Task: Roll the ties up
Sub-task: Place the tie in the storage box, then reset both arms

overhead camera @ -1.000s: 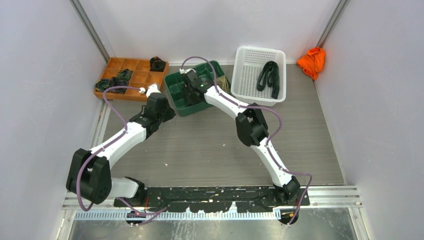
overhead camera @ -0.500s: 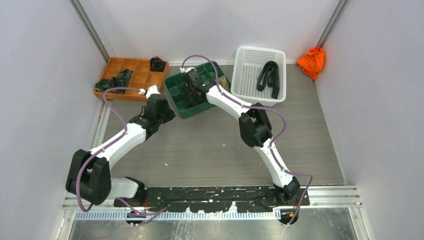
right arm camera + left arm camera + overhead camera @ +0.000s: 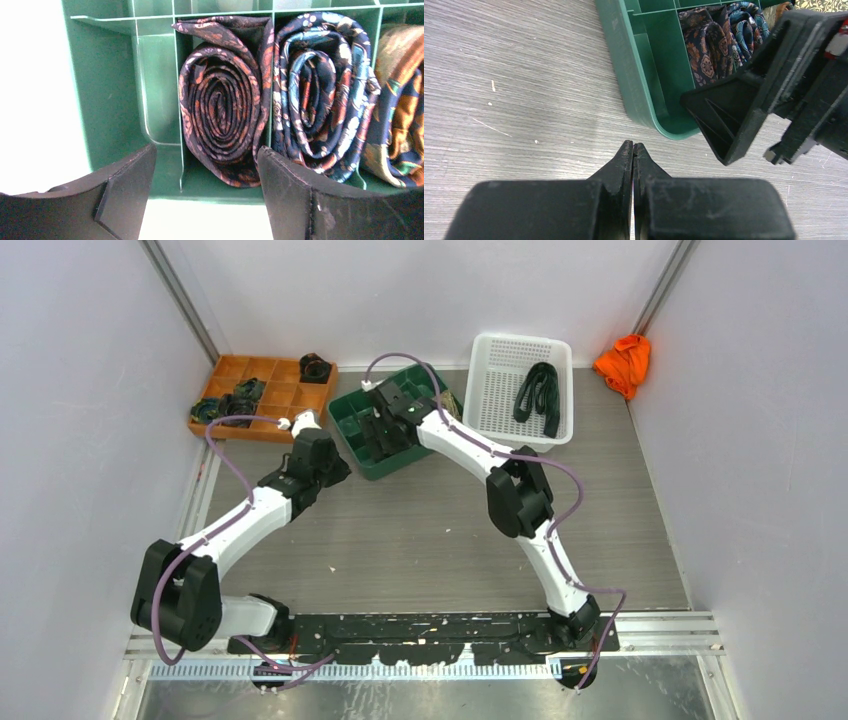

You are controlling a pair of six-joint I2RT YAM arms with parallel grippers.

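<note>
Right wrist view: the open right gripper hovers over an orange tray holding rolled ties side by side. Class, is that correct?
No. The tray is green, not orange; the right wrist view shows it. The open right gripper does hover over it, with rolled ties side by side inside.

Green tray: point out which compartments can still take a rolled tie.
Free: the empty compartment between the outer wall of the green tray and the dark rolled tie. Crowded: beyond that tie, the blue rolled tie and the gold tie fill the adjoining compartments.
</note>
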